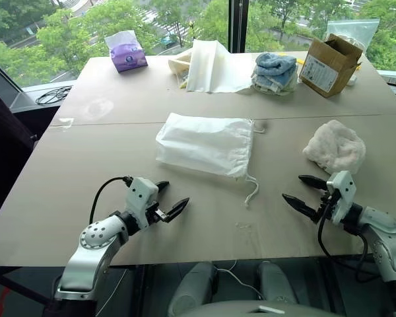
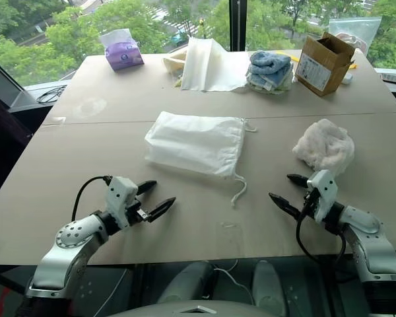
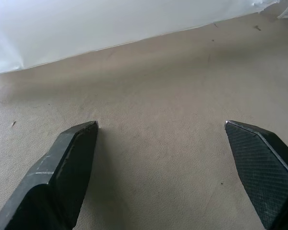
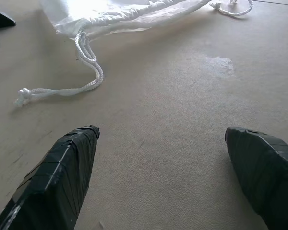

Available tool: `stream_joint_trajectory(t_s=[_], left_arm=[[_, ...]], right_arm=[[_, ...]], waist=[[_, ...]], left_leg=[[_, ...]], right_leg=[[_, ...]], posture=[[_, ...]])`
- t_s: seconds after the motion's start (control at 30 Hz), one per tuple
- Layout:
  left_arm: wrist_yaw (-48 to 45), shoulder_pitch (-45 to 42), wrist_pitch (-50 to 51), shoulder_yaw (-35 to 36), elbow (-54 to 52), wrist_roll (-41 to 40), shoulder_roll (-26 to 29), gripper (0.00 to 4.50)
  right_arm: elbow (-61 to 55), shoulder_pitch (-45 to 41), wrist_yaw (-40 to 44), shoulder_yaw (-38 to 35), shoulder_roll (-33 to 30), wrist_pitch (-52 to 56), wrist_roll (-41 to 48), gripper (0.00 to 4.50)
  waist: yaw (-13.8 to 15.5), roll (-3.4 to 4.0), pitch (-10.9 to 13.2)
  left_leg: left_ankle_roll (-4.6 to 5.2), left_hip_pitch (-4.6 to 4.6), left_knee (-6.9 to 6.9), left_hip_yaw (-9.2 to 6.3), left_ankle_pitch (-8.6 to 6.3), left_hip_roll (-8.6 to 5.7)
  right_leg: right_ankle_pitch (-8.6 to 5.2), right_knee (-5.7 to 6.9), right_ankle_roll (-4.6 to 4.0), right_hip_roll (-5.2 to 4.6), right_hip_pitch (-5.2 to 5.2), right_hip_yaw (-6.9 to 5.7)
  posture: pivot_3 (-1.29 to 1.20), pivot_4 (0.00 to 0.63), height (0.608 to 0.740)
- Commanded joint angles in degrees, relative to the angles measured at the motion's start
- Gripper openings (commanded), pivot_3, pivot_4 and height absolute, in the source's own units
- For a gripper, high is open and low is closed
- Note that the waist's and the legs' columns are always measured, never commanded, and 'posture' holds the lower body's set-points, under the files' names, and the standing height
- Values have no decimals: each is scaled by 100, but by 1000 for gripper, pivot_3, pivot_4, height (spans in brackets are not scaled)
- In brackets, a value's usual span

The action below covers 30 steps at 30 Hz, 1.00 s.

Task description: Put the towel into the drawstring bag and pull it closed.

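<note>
Bag: the bag (image 1: 204,144) lies flat near the middle of the table (image 1: 86,172), its gathered mouth toward the robot's right.
Cords: white cords leave the mouth at both corners; the nearer cord (image 4: 81,72) curls toward the table's front edge and ends in a knot.
Towel: the towel (image 1: 334,146) sits in a fluffy lump on the table, right of the bag and well apart from it — nothing touching it.
Left gripper: the left gripper (image 1: 168,200) hangs over bare table in front of the bag's near edge, fingers spread wide, holding nothing.
Right gripper: the right gripper (image 1: 303,192) hovers just in front of the towel, fingers spread wide and empty — aimed toward the cord.
Far edge: a purple tissue pack (image 1: 125,51), a cream cloth (image 1: 211,66), stacked blue and grey towels (image 1: 275,71) and a cardboard box (image 1: 330,64).
</note>
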Motion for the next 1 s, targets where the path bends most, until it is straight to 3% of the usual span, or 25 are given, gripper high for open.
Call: stream_joint_trajectory(t_s=[0.03, 0.2, 0.37, 0.5, 0.67, 1.0], left_arm=[[-127, 55, 33, -137, 66, -19, -18, 4373], [-170, -8, 132, -273, -143, -54, -11, 4373], [-2, -639, 1015, -716, -887, -396, -243, 4373], [349, -1416, 1570, -1214, -1006, -381, -737, 4373], [1097, -2503, 2005, -1864, -707, -65, -1740, 4373], [3176, -3421, 1108, -2979, 906, 2657, -2273, 4373]], right_arm=[[-240, 22, -4, -104, 11, -78, 92, 4491], [-260, 32, 10, -98, 14, -89, 111, 4491], [-605, 70, 152, -87, 57, 80, 451, 4491], [-820, 126, 177, -113, 5, 162, 557, 4491], [-1101, 170, 42, -221, -11, 190, 614, 4491], [-1528, 378, -406, -250, 97, 238, 557, 4491]], waist=[[1, 0, 0], [5, 0, 0], [16, -3, 2], [6, -5, 3], [8, -17, 10], [24, -31, 18]], left_leg=[[0, 0, 0, 0, 0, 0], [0, -1, 0, 0, 0, 0], [1, -4, 4, -4, 0, -1], [0, -4, 8, -7, 1, -1], [-3, -8, 18, -4, 2, -3], [-4, -10, 27, 0, 3, -2]], right_leg=[[0, 0, 0, 0, 0, 0], [0, -1, 0, 0, 0, 0], [0, 0, 0, -2, 0, -5], [0, 8, 1, 1, 1, -7], [1, 8, 2, 2, 2, -7], [1, 10, 3, 5, 1, -1]], posture=[[0, 150, 740], [0, 150, 740], [0, 150, 740], [0, 150, 740], [0, 150, 740], [0, 150, 740]])
